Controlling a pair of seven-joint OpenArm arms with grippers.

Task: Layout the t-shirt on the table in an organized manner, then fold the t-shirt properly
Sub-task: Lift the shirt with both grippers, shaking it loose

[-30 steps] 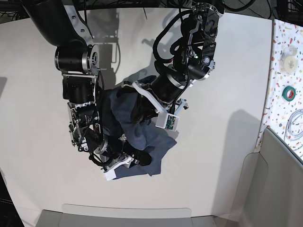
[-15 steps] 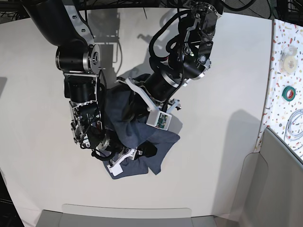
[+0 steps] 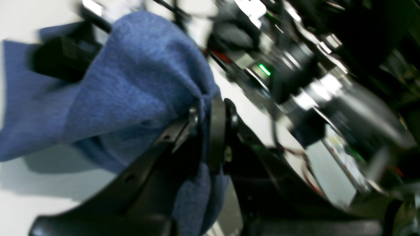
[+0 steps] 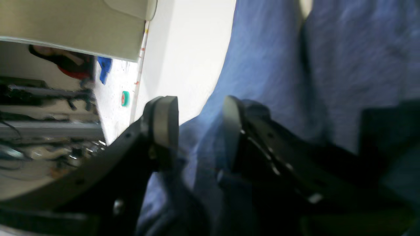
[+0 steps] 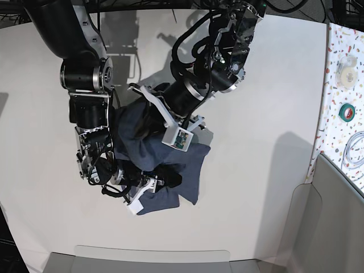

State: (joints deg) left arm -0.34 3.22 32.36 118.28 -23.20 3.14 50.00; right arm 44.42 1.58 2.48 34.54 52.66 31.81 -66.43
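- The t-shirt (image 5: 162, 156) sits bunched up in a heap near the middle of the white table (image 5: 256, 114), under both arms.
- The left gripper (image 3: 205, 131) is pinched tight on a fold of the shirt.
- The right gripper (image 4: 200, 127) has its jaws partly apart, with blue cloth showing between them. I cannot tell if it grips the cloth.
- Both black arms cover much of the shirt in the base view.
- A speckled strip (image 5: 335, 102) runs along the table's right edge, with a green tape roll (image 5: 347, 111) and a white cable (image 5: 355, 148) on it.
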